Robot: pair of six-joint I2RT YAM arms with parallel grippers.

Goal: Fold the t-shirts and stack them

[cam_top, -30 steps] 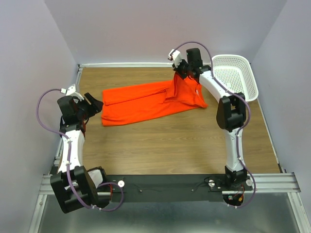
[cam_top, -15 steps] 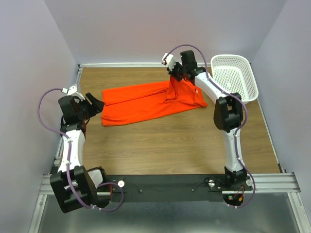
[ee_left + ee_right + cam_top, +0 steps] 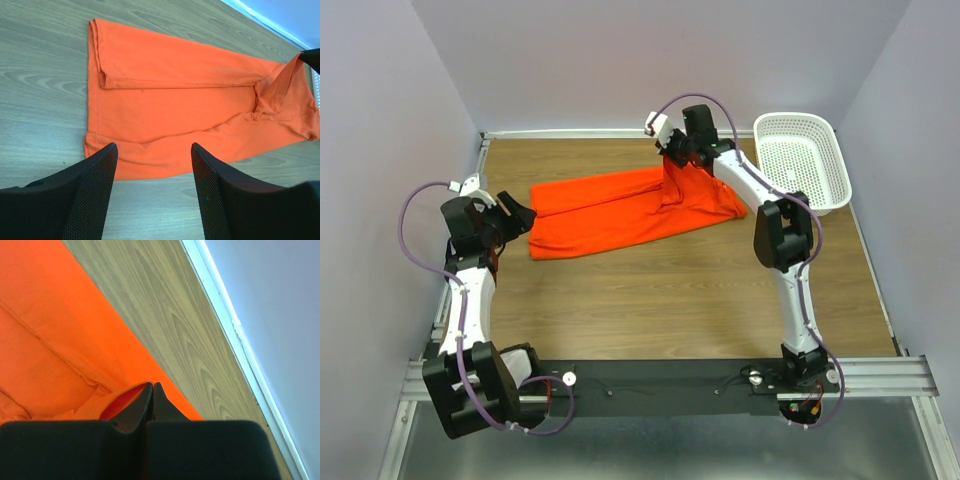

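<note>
Right jaws are clenched on a pinch of the orange shirt (image 3: 610, 215). The tips are pressed together with a curl of cloth showing right beside them, and that end is pulled up off the bench (image 3: 670, 290) into a little tent. The rest lies flat, folded lengthwise (kinda lumpy), stretching from my right jaws across to my left ones. Left jaws are spread wide, gripping nothing, just beside the shirt's short end. The basket (image 3: 797, 118) sits on the outer side of my right jaws.

Bright orange t-shirt (image 3: 610, 215), white perforated basket (image 3: 802, 160), wood-grain table (image 3: 670, 290)
</note>
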